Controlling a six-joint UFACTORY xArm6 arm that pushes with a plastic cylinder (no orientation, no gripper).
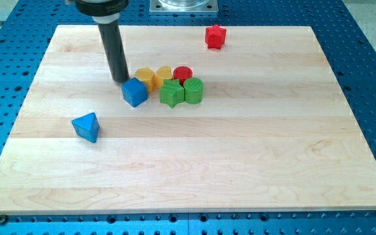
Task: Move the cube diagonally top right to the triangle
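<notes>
Blue cube [135, 92], set on the wooden board [253, 170] left of centre, at the left end of a cluster of blocks.

Listed from the view's left: a blue triangle [86, 126] is placed alone, well apart from the cube, toward the view's bottom left of it. The tip [120, 79] of the dark rod is found just beside the cube's upper left corner, seemingly touching it; no fingers are fitted, so no grip is held on anything. To the cube's right, two yellow blocks [145, 77] [164, 74] are packed side by side, shapes unclear. A green star-like block [171, 94] and a green cylinder [194, 90] are set below them, touching. A red cylinder [183, 74] is lodged behind the green pair. A red star-like block [215, 36] is kept apart near the view's top.
</notes>
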